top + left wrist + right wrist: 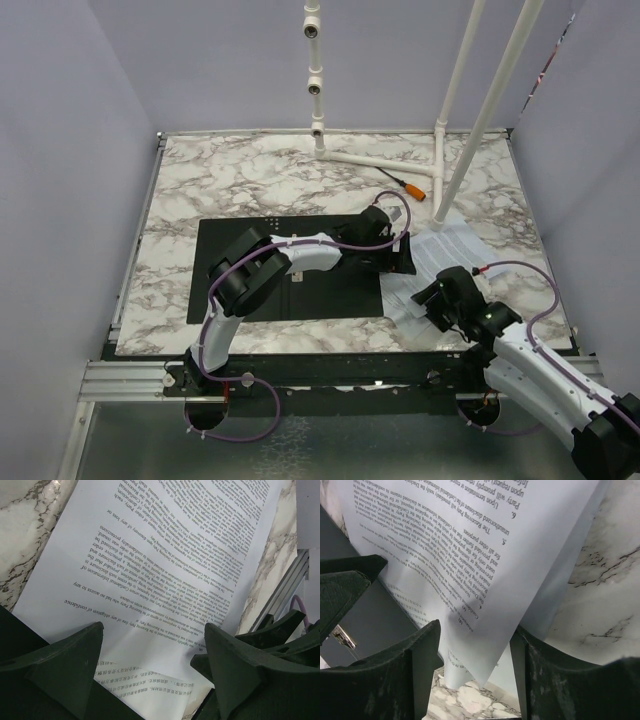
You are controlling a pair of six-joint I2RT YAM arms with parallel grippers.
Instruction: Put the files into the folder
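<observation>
The files (465, 245) lay on the marble table (250, 170), just right of the open black folder (340, 295). The left gripper (402, 258), jaws wide apart, stood over the sheets' left edge. The right gripper (432, 300), jaws also apart, straddled the near corner of the top sheet without clamping it.

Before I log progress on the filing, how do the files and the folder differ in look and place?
The files are white sheets with dense black print; the folder lies open, showing its black inside. The files sit skewed at the right of the marble table; the folder sits squared near its middle. The folder lies flat; the top sheets bow up.
</observation>
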